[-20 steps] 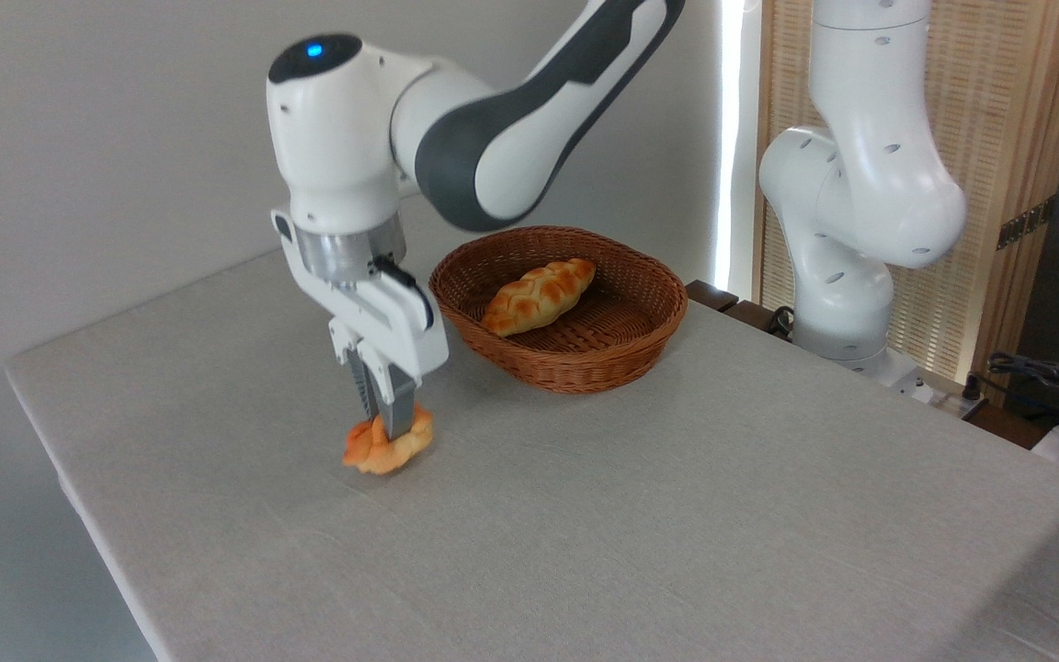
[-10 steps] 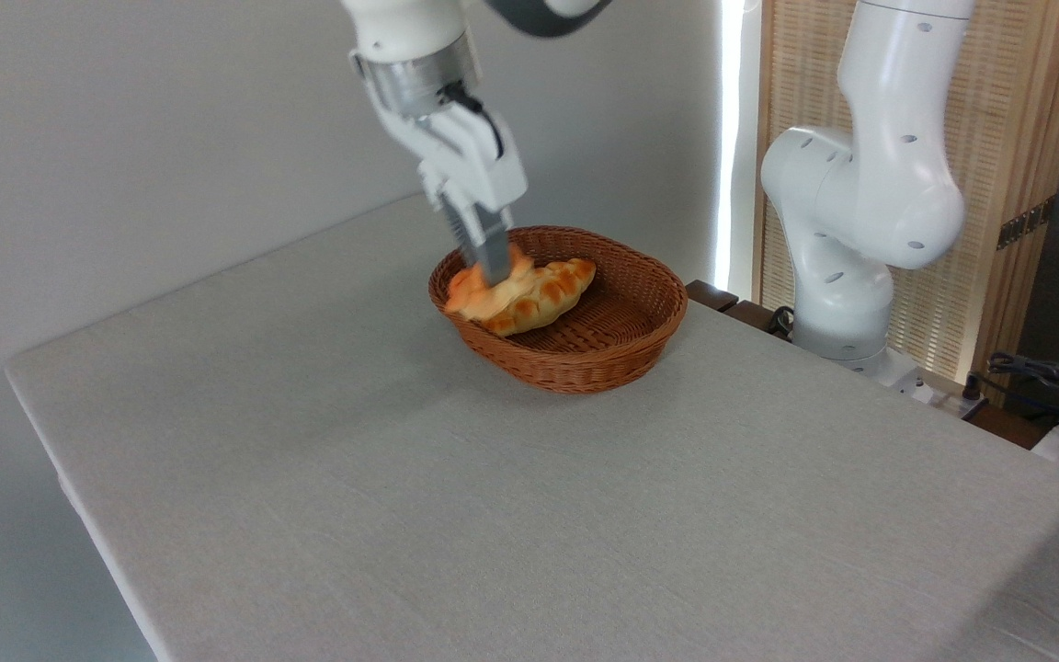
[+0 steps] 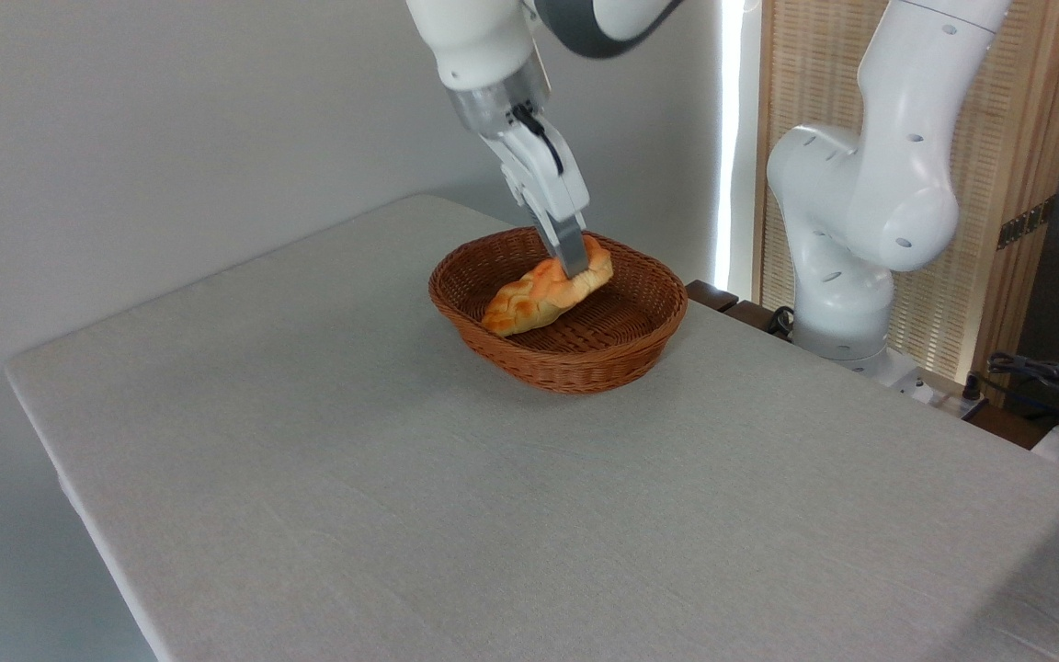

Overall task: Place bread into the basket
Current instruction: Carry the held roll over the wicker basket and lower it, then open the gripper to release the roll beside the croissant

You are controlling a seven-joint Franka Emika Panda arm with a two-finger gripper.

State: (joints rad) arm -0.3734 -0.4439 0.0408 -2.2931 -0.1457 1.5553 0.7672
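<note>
Your gripper is releasing the bread over the basket, which is holding a braided loaf.

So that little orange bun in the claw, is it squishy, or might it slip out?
The bun looks soft: folded and puffy, so it probably gives under the gripper. It seems light, sitting between the opening fingers. Its knobbly top likely resists slipping. Released above the basket, it may settle against the braided loaf.

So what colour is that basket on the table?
The basket is a warm reddish-brown woven wicker, clearest in the fixed camera view.
</note>
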